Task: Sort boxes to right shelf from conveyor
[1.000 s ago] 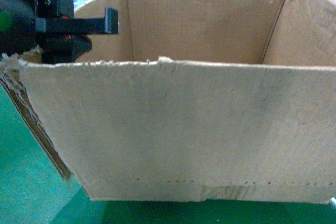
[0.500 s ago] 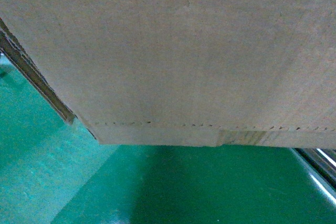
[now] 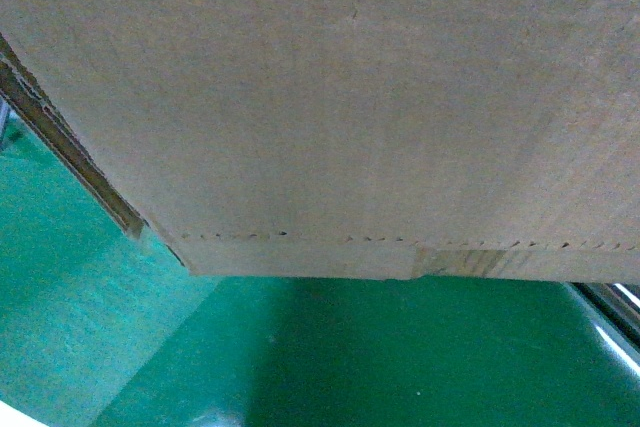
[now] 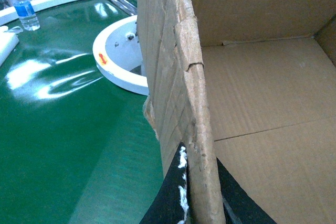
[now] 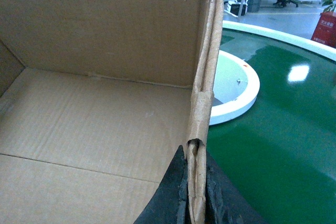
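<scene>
Head view presses against the box point(image 3: 350, 97) wall — both wrist views share its inside.

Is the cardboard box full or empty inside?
Empty, as far as visible. Both wrist views show the box's bare cardboard floor; each gripper, left and right, pinches a side wall.

The left gripper point(image 4: 198, 203) straddles the box point(image 4: 262, 103) wall, which blocks sideways travel; open box interior lies to its inner side, bare green conveyor point(image 4: 68, 145) to its outer side, with the white inner rim point(image 4: 118, 69) and a water bottle point(image 4: 23, 6) farther out. The right gripper point(image 5: 195, 198) straddles the opposite wall, open belt just beside it.
</scene>
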Tool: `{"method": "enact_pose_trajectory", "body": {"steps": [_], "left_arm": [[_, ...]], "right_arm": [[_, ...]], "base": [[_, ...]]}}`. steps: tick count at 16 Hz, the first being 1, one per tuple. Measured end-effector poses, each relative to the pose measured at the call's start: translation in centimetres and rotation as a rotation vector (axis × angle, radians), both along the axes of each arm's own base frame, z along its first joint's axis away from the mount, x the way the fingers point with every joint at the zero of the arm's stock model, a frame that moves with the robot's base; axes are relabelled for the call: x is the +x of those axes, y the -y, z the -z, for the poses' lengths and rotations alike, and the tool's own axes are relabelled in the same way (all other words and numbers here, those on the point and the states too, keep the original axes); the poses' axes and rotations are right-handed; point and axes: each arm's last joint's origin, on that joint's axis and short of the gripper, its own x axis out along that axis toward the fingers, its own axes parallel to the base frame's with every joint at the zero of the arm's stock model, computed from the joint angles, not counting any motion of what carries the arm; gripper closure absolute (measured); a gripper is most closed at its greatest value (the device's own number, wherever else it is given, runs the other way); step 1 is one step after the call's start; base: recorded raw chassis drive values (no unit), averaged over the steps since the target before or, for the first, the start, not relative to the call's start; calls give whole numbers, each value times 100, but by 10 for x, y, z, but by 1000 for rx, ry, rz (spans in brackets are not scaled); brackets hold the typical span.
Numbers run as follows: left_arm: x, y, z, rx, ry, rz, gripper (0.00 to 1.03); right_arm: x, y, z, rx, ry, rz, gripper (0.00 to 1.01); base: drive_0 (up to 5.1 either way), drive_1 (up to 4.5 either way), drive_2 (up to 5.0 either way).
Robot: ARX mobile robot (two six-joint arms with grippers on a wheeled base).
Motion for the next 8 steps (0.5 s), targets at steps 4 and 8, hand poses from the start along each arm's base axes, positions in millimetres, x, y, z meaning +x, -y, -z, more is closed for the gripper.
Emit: {"method": "enact_pose_trajectory", "body": {"steps": [4, 8], "left_arm": [[0, 0, 0, 1, 0, 1, 100], [0, 0, 0, 3, -1, 1, 100]], "right_arm": [[0, 0, 0, 0, -2, 1, 97], [0, 0, 0, 0, -2, 1, 97]], "base": [[-4, -411, 403], [-3, -410, 405]]}}
